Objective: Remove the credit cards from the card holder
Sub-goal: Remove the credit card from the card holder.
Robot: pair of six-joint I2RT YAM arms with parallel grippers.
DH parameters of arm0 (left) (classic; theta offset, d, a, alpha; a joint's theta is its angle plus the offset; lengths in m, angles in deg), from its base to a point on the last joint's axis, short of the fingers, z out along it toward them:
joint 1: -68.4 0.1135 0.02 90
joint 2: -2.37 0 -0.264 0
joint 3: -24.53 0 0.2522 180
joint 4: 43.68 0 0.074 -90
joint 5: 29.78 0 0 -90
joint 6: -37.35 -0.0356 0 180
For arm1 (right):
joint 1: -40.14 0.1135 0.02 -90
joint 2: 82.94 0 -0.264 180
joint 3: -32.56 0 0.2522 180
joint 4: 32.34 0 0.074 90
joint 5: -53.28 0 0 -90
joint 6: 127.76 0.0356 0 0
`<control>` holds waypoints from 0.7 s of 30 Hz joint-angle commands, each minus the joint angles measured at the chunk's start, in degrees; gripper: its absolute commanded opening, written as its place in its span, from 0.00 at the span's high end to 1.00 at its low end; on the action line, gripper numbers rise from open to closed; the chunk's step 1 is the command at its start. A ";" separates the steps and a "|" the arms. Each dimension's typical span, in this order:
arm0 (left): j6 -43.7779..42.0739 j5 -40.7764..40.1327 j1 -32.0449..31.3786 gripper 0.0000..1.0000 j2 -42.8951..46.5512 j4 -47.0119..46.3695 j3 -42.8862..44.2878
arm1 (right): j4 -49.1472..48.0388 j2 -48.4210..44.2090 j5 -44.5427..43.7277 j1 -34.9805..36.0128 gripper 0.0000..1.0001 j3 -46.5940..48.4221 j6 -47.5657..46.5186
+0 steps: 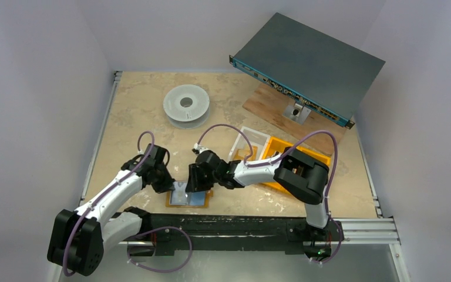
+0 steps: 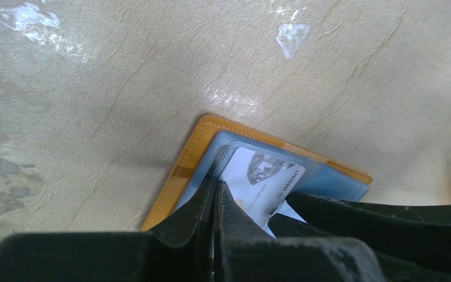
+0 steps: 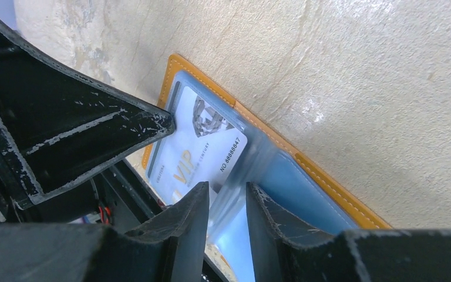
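Both grippers crowd the card holder point(image 1: 201, 200) at lower centre. The left gripper point(image 1: 175, 188) sits just beside the right gripper point(image 1: 194, 188), and I see no passage between them. The black rail point(image 1: 258, 225) runs close below the holder. The orange bin point(image 1: 282, 148) and white tray point(image 1: 257, 136) block centre right. The table point(image 1: 135, 117) is open at upper left, apart from the spool point(image 1: 186, 106). The grey box point(image 1: 308, 61) overhangs the upper right.

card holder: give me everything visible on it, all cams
The card holder lies open and flat on the table near its front edge. Mustard-orange stitched cover, leather-like; bluish clear plastic sleeves inside, one holding a white VIP card. The shut left gripper presses its sleeve edge; the part-open right gripper straddles a raised sleeve.
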 commanded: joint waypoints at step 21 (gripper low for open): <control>8.84 3.06 -6.41 1.00 0.49 -2.84 -2.84 | -3.48 -0.41 3.41 -2.23 0.72 -5.15 0.77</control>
